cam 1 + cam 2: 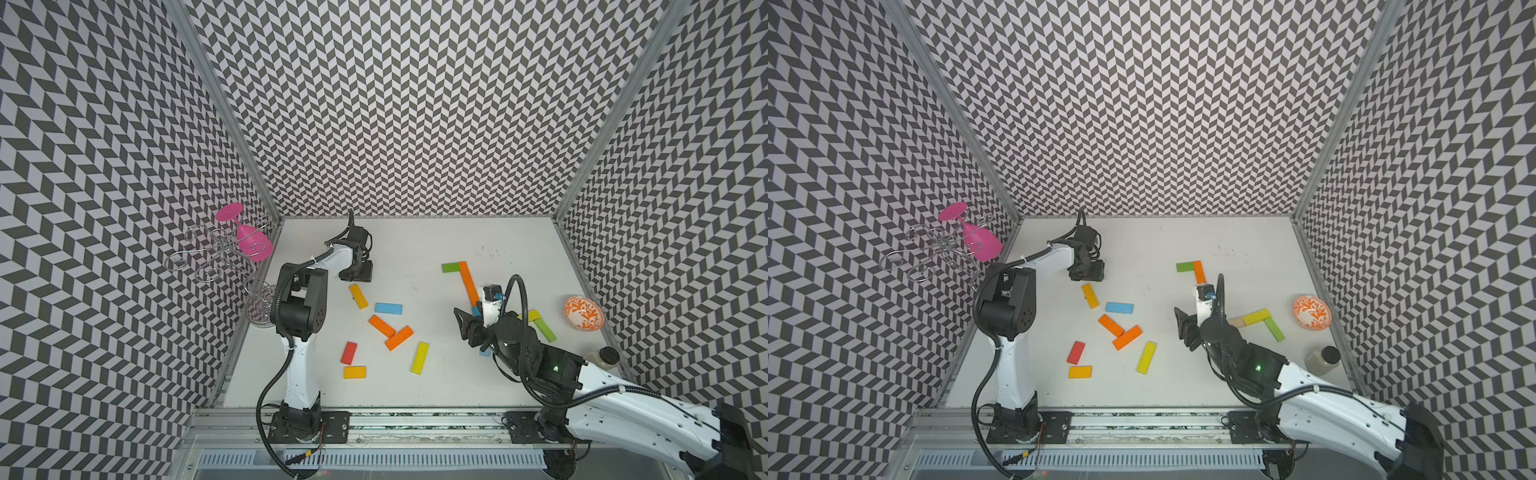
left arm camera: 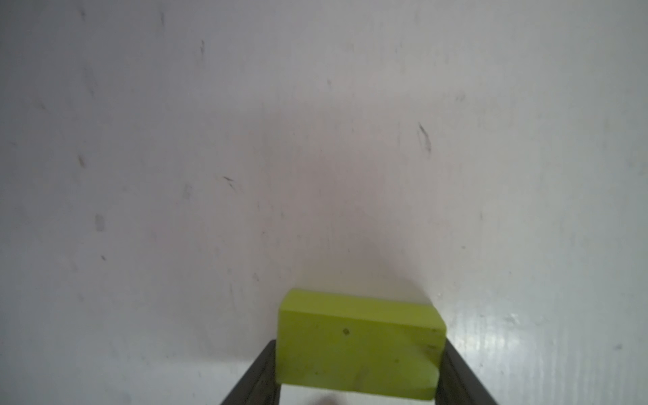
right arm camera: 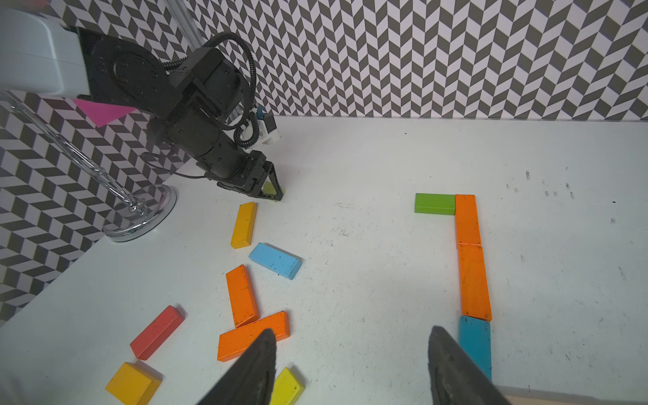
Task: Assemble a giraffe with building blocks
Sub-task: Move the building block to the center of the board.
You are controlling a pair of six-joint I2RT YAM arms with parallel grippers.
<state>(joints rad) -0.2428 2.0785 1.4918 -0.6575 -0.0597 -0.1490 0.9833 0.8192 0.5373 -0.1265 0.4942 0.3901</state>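
White worktop (image 1: 415,245), scuffed, flecked with dark marks. Black-and-white chevron walls (image 1: 415,104) on three sides, aluminium posts at the corners. Landmark taken: green block (image 1: 450,267), flat, toward the back.

Touching the green block's end: two orange blocks (image 3: 473,280) laid end to end, then a blue block (image 3: 475,345) closing the row. All flat, all in contact.

Well apart from the green block, on the left arm's side: loose blocks (image 1: 388,308) in a scatter. Amber, light blue, two orange touching, red, yellow.

Past that scatter from the green block, near the back: left claw (image 3: 271,194), tips down at the worktop, clamped on a lime block (image 2: 359,345). Both fingers (image 2: 259,371) pressed against its sides in the left wrist view. Block resting on the surface or just above it: not clear.

Right claw (image 3: 350,329) nearer the front than the green block, beside the blue end of the row. Jaws spread, nothing between them.

Far from the green block on the right arm's side: orange-patterned bowl (image 1: 584,312) and dark-lidded jar (image 1: 604,358). Opposite, at the wall: wire rack (image 1: 222,245) carrying a pink goblet (image 1: 253,245).
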